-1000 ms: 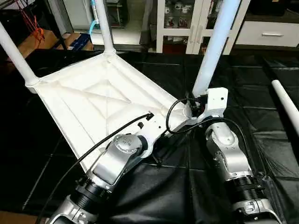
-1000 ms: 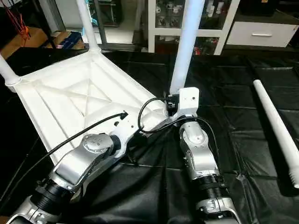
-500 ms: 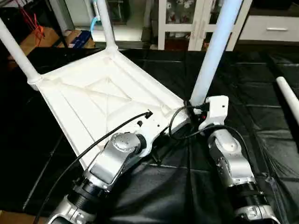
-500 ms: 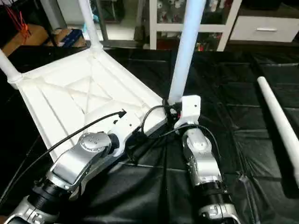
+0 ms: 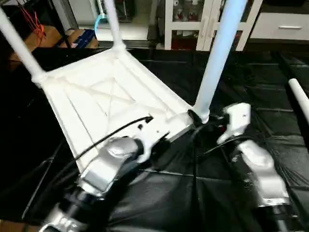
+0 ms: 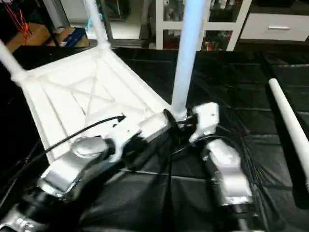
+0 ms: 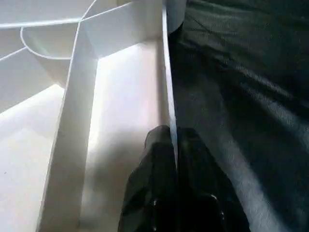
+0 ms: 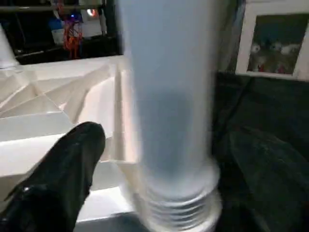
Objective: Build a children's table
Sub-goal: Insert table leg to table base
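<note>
Tabletop (image 5: 104,92) looks steady with the left claw (image 7: 175,145) pinching its rim, so I'd back the spread right claw (image 8: 159,159) straight off the third leg (image 5: 217,58) without nudging it.

My head views are smeared, both forearms worst. The three standing legs (image 5: 219,53) run off the top or left edge, so I can't see their tips. The loose leg (image 6: 288,118) on the black mat (image 5: 159,203) is cut by the right edge. The left forearm (image 5: 104,166) hides the tabletop's (image 5: 96,96) near rim; the socket joint looks seated, perhaps.
</note>
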{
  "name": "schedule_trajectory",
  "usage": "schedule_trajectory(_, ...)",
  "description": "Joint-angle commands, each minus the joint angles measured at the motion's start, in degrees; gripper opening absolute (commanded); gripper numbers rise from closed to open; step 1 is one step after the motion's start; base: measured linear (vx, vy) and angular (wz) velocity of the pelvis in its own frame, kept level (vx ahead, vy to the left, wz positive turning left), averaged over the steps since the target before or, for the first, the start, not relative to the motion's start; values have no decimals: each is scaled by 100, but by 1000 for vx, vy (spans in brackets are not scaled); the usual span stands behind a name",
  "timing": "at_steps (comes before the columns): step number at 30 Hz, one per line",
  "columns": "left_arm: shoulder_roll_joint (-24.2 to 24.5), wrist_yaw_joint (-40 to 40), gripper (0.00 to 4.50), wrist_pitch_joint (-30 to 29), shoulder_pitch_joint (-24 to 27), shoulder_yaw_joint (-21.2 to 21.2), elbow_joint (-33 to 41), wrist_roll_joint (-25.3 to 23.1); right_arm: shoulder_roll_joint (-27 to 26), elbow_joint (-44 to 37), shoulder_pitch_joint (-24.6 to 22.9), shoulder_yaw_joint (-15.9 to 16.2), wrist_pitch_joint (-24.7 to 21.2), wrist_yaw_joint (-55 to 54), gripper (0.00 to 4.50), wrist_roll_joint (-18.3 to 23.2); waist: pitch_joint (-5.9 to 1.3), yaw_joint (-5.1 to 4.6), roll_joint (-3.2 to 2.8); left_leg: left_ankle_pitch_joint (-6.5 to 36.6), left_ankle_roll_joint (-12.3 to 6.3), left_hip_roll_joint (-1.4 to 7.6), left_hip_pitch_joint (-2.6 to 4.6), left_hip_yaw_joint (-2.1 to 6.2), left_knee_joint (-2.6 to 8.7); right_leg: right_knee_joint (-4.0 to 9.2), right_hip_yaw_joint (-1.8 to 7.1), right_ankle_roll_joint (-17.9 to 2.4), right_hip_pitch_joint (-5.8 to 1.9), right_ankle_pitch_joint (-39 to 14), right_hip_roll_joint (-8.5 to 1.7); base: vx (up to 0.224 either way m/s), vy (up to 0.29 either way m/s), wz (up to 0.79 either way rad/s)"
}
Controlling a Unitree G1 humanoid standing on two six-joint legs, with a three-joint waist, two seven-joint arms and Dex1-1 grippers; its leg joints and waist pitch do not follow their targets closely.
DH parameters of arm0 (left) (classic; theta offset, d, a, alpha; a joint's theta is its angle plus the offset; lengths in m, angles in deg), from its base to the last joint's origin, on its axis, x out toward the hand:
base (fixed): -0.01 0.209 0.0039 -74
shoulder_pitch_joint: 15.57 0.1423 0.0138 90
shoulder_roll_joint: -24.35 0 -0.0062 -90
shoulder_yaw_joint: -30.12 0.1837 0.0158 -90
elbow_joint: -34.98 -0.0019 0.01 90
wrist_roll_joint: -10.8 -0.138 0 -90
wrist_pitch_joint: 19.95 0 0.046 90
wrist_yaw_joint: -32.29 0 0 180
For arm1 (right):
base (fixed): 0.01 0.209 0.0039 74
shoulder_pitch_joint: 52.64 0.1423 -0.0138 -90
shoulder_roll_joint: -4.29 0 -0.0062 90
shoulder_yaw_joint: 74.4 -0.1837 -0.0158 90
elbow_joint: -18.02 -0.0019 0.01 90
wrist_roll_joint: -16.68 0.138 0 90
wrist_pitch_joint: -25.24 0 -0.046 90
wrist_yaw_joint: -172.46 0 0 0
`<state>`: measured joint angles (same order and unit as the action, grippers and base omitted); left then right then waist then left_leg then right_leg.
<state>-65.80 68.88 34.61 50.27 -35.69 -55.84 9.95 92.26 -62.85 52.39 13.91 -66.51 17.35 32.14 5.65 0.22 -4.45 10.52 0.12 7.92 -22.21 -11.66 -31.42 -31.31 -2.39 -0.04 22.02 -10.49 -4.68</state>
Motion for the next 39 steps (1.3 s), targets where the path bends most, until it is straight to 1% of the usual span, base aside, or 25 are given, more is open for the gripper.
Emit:
schedule_trajectory(1,201,202,0,-140,273,218,-252,-70,66,-17,-50,-164,9,83,448,121,-278,-13,64,985,-535,550,119,256,373,276,236,-1252,-117,-872,-403,0,0,0)
schedule_trajectory(2,237,236,0,-126,286,224,-235,-64,93,-16,-59,-204,-7,111,448,147,-289,-11,62,887,-574,548,116,255,360,255,233,-1295,-127,-715,-403,0,0,0)
schedule_trajectory(3,269,263,0,-118,301,227,-214,-57,108,-27,-67,-237,-29,120,448,169,-299,-15,61,703,-672,543,102,255,338,217,226,-1371,-148,-444,-407,0,0,0)
schedule_trajectory(4,309,302,0,-109,317,231,-190,-47,110,-60,-74,-271,-72,120,448,203,-305,-10,61,631,-748,541,119,244,317,202,222,-1438,-139,-293,-397,0,0,0)
schedule_trajectory(5,312,305,0,-108,319,232,-188,-46,110,-62,-74,-274,-75,119,448,206,-304,-9,58,616,-778,540,123,241,311,197,225,-1465,-137,-253,-401,0,0,0)
schedule_trajectory(7,394,381,0,-86,350,255,-152,-18,127,-119,-89,-292,-103,170,448,250,-307,-1,66,564,-857,535,117,236,295,183,219,-1531,-158,-210,-409,0,0,0)
schedule_trajectory(8,394,381,0,-86,350,255,-152,-18,127,-119,-89,-292,-103,170,448,250,-306,2,62,576,-862,538,123,237,296,185,218,-1531,-156,-243,-408,0,0,0)
schedule_trajectory(9,473,511,0,-35,381,275,-127,8,187,-168,-111,-256,-143,341,448,339,-302,0,64,638,-846,542,127,238,299,194,217,-1525,-154,-363,-404,0,0,0)
schedule_trajectory(11,535,636,0,15,406,293,-92,31,240,-193,-125,-229,-181,506,448,389,-289,9,65,816,-794,542,132,239,309,216,221,-1488,-151,-611,-404,0,0,0)
schedule_trajectory(12,540,645,0,19,407,294,-90,32,244,-195,-125,-227,-184,518,448,392,-282,10,56,906,-742,553,144,239,319,220,225,-1469,-139,-708,-395,0,0,0)
schedule_trajectory(13,577,705,0,26,424,305,-55,48,283,-212,-135,-209,-242,643,448,449,-278,6,64,987,-684,547,144,237,326,225,228,-1454,-136,-805,-392,0,0,0)
schedule_trajectory(15,697,847,0,93,466,350,34,64,388,-261,-161,-164,-342,937,448,552,-271,9,65,1106,-644,547,142,245,331,235,232,-1436,-141,-930,-399,0,0,0)
schedule_trajectory(16,756,906,0,106,494,359,79,92,451,-298,-175,-146,-417,1111,448,621,-263,6,61,1220,-586,547,139,250,338,246,238,-1396,-142,-1107,-404,0,0,0)
schedule_trajectory(17,789,936,0,113,510,362,104,110,489,-321,-182,-136,-461,1212,448,661,-269,8,60,1229,-569,552,148,252,338,243,238,-1387,-140,-1116,-400,0,0,0)
schedule_trajectory(18,829,974,0,130,523,376,124,114,527,-343,-190,-127,-503,1300,448,703,-274,5,58,1217,-550,547,149,248,334,236,238,-1398,-136,-1083,-393,0,0,0)
schedule_trajectory(21,897,1022,0,157,561,370,159,116,685,-407,-229,-90,-657,1647,448,863,-288,11,59,1099,-573,544,144,248,321,215,239,-1430,-140,-919,-397,0,0,0)
schedule_trajectory(23,918,1053,0,164,580,359,178,112,772,-430,-253,-79,-704,1823,448,901,-307,21,75,948,-645,545,137,246,301,191,235,-1481,-159,-728,-402,0,0,0)
schedule_trajectory(25,933,1073,0,163,590,360,196,111,807,-424,-253,-86,-741,1898,448,934,-322,22,72,787,-732,537,133,244,277,167,229,-1543,-165,-536,-403,0,0,0)
schedule_trajectory(28,985,1148,0,166,610,387,262,131,905,-420,-245,-85,-843,2124,448,1014,-327,29,84,749,-800,531,132,239,258,164,228,-1585,-176,-506,-409,0,0,0)
schedule_trajectory(35,1155,1611,0,298,684,603,567,290,1038,-336,-162,-116,-853,2299,448,1010,-334,57,68,711,-803,539,151,241,251,152,220,-1593,-163,-551,-398,0,0,0)
schedule_trajectory(39,1200,1682,0,286,714,668,663,291,1056,-350,-164,-120,-871,2347,448,1009,-339,119,55,664,-789,547,174,233,242,138,225,-1605,-150,-463,-390,0,0,0)
